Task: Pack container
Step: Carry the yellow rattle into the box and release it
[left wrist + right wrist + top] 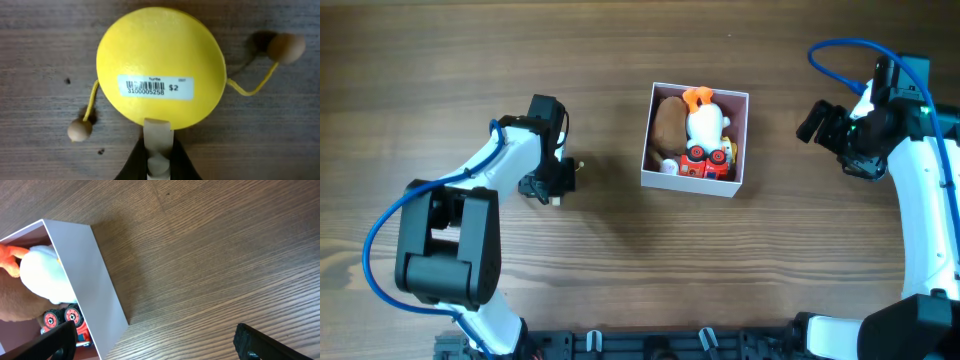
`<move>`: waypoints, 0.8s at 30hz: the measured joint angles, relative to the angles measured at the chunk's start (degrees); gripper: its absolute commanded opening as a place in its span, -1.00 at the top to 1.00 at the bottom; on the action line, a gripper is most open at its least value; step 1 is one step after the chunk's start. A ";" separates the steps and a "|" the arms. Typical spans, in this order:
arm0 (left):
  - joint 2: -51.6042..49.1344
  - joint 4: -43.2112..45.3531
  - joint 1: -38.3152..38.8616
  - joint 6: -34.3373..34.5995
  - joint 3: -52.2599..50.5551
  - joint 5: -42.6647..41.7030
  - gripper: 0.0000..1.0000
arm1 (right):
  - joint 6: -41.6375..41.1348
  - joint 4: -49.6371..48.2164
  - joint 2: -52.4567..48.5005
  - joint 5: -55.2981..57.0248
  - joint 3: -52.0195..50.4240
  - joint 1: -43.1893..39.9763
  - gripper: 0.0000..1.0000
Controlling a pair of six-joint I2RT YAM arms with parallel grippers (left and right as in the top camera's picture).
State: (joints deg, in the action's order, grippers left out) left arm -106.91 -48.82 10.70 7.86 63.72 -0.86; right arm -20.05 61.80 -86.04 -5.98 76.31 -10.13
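Left of frame: open table (pixel 620 275) lies around the left arm (pixel 485 165), with free wood between it and the box. The arm is bent and reaches toward upper centre-left. The left gripper (pixel 558 185) points down, low over the wood. On my left wrist feed a yellow disc (pixel 160 55) fills the upper centre, its barcode label (pixel 156 86) facing the camera. Two beads (pixel 80 130) hang on yellow cords, one out to each side. The fingers sit close together at the disc's lower rim and pinch it.

Centre: the container (pixel 690 184) sits just right of centre in the upper half, apart from both grippers. It has white walls and a pink inside. It holds a brown plush (pixel 668 122), a white plush (pixel 706 122) with an orange top, and a red truck (pixel 705 160) along the lower wall.

Right: the right arm (pixel 925 200) runs up the right edge. The right gripper (pixel 817 122) is at upper right, well apart from the container. Its jaws are wide, with the fingers (pixel 57 340) at the lower corners of my right wrist feed. The container's white wall is at the left of that feed.
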 measured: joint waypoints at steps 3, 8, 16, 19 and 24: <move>0.00 -6.29 0.02 -1.18 1.75 -0.96 0.92 | 0.00 -0.15 0.00 0.00 0.00 0.00 -0.99; 2.78 -15.30 1.66 -4.72 12.92 -5.51 0.92 | 0.00 -0.39 0.00 0.00 0.00 0.00 -0.99; 12.04 -6.49 14.88 -11.21 27.02 -13.38 0.92 | 0.00 -0.52 0.00 0.00 0.00 0.00 -0.99; 11.63 -2.80 21.00 -12.07 27.17 -13.46 0.92 | 0.00 -0.52 0.00 0.00 0.00 0.00 -0.99; 6.19 -1.57 27.26 -12.41 27.15 -9.55 0.88 | 0.00 -0.52 0.00 0.00 0.00 0.00 -0.99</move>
State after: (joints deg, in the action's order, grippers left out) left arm -100.73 -50.39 37.95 -4.56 90.87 -10.41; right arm -20.05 61.28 -86.04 -5.98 76.31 -10.13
